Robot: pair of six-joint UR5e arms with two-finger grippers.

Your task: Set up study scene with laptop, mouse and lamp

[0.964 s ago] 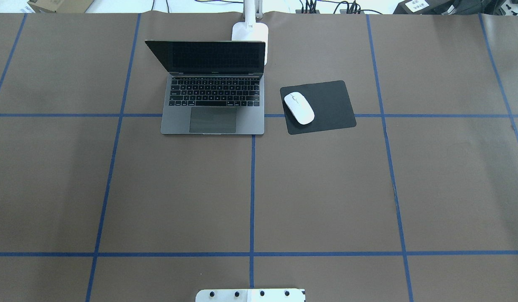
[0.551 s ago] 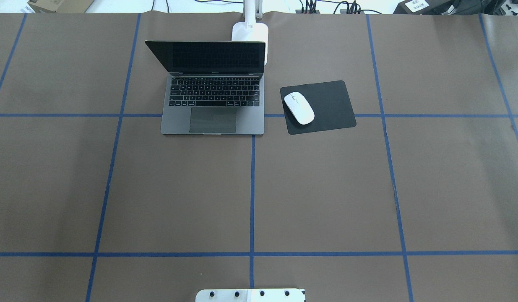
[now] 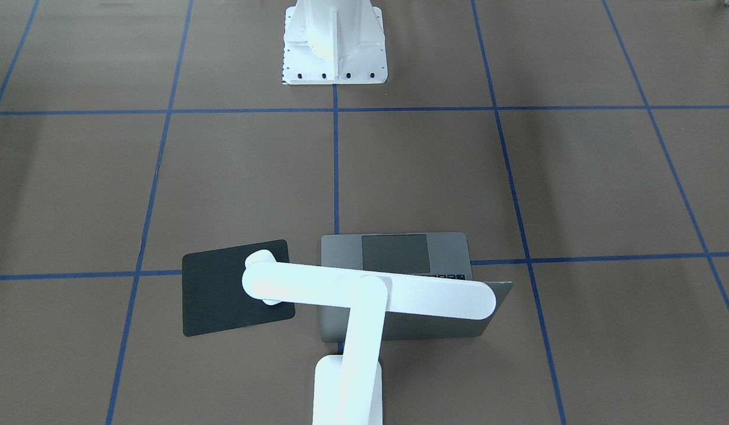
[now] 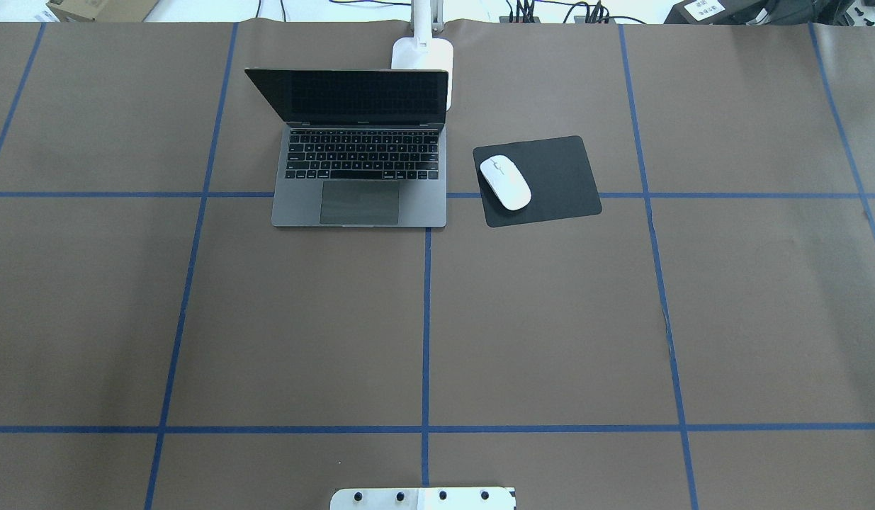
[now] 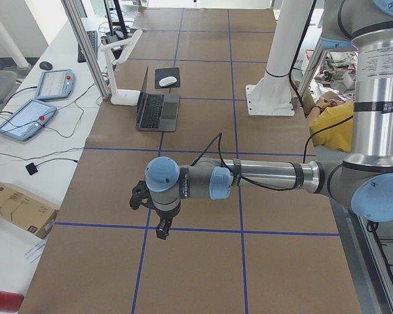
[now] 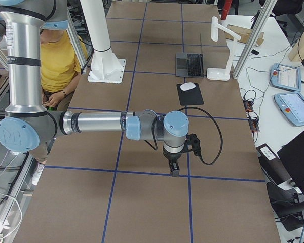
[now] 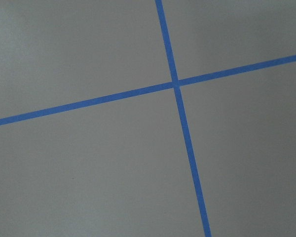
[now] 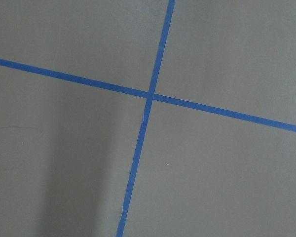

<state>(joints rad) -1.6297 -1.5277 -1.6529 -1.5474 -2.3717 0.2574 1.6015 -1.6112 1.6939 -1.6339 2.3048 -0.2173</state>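
Note:
The grey laptop stands open at the table's far middle, its lid up. The white mouse lies on a black mat just right of it. The white lamp stands behind the laptop, its bar head over the laptop and mouse; only its base shows from overhead. My left gripper hangs over bare table far from these things, and so does my right gripper. I cannot tell whether either is open or shut. Both wrist views show only brown table and blue tape.
The white bolted pedestal stands at the near middle edge. Blue tape lines grid the brown table. Tablets and cables lie on a side desk beyond the far edge. A person in yellow sits behind the robot.

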